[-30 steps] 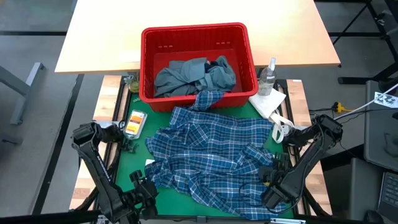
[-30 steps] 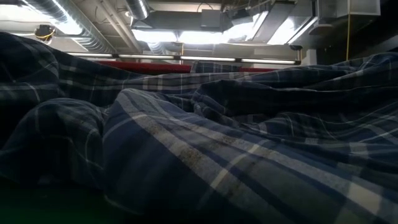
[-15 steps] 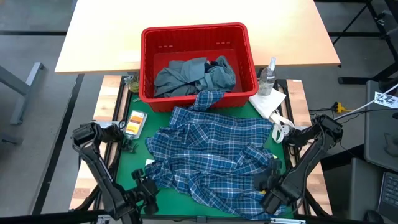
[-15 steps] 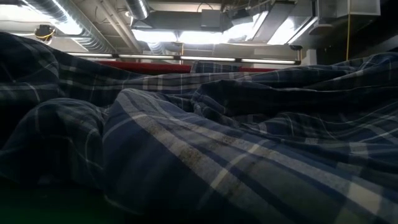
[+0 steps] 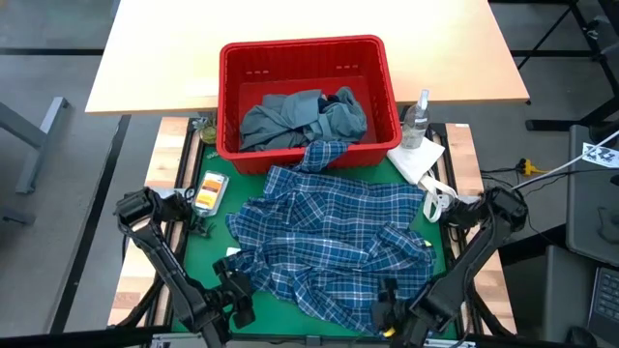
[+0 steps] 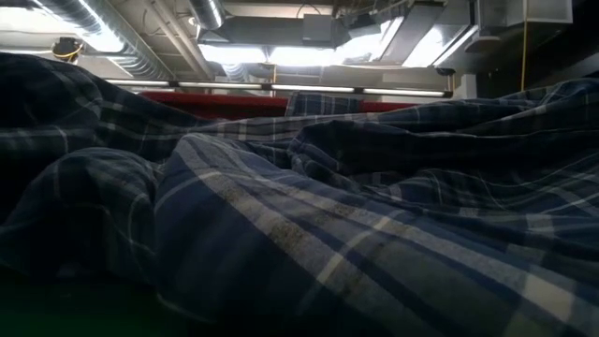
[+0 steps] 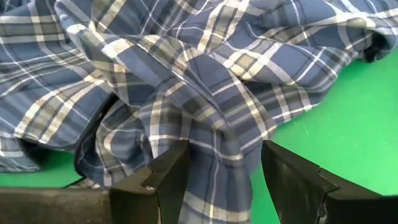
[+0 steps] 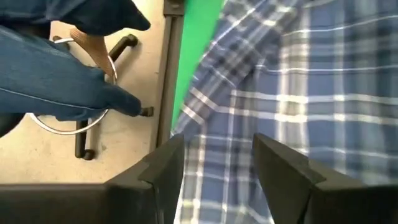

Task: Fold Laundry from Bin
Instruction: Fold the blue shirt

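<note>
The plaid shirt [image 5: 334, 240] is spread crumpled over the green worktop [image 5: 193, 253], one end draped on the rim of the bin [image 5: 308, 97], where grey laundry [image 5: 300, 116] is piled. Its near edge is straddled by the left hand [image 7: 219, 180] and right hand [image 8: 214, 171], both spread, nothing gripped.

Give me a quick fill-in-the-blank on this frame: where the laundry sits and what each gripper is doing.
1. The plaid shirt lies spread on the ___ mat.
2. The grey-blue garment sits inside the ___ bin.
3. The left gripper has plaid fabric ___ its fingers.
4. The right gripper sits over the shirt with its jaws ___.

Missing words: green; red; between; open
</note>
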`<state>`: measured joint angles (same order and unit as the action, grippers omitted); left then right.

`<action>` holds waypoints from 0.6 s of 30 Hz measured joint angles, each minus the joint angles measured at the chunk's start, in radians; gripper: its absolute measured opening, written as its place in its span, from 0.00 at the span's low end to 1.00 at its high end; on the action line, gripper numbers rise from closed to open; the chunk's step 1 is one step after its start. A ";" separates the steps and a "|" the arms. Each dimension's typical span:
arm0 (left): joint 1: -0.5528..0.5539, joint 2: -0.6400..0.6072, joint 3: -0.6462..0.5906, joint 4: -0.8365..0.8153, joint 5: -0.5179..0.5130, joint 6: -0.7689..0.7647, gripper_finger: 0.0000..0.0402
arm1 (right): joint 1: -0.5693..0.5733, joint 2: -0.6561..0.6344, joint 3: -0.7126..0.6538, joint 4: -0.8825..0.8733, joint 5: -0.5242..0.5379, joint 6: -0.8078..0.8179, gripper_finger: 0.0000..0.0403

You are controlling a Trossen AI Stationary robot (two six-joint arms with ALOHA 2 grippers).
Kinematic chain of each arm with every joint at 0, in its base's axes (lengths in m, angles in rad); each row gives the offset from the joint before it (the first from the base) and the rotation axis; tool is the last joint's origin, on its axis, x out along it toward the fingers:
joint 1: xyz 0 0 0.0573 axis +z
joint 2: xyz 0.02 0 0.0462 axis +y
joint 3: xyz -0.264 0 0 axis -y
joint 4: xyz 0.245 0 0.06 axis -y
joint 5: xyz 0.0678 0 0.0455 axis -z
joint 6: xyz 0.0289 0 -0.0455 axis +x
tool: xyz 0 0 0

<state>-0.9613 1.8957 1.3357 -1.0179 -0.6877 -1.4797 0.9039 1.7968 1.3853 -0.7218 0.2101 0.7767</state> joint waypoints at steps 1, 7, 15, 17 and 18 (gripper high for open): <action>0.004 0.000 0.000 0.002 0.001 0.007 0.48 | 0.000 0.018 0.000 0.012 0.000 0.000 0.47; 0.017 0.000 0.000 0.019 0.025 0.007 0.48 | 0.000 0.108 0.000 0.018 -0.049 -0.001 0.47; 0.017 0.000 0.000 0.019 0.027 0.006 0.48 | 0.000 0.151 0.000 0.011 -0.049 -0.001 0.47; 0.017 0.000 0.000 0.025 0.028 0.006 0.48 | 0.000 0.151 0.000 0.009 -0.029 -0.002 0.47; 0.017 0.000 0.000 0.031 0.028 0.010 0.48 | 0.000 0.152 0.000 0.009 -0.019 -0.001 0.47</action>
<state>-0.9443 1.8957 1.3358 -0.9868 -0.6602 -1.4697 0.9039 1.9484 1.3849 -0.7124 0.1908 0.7753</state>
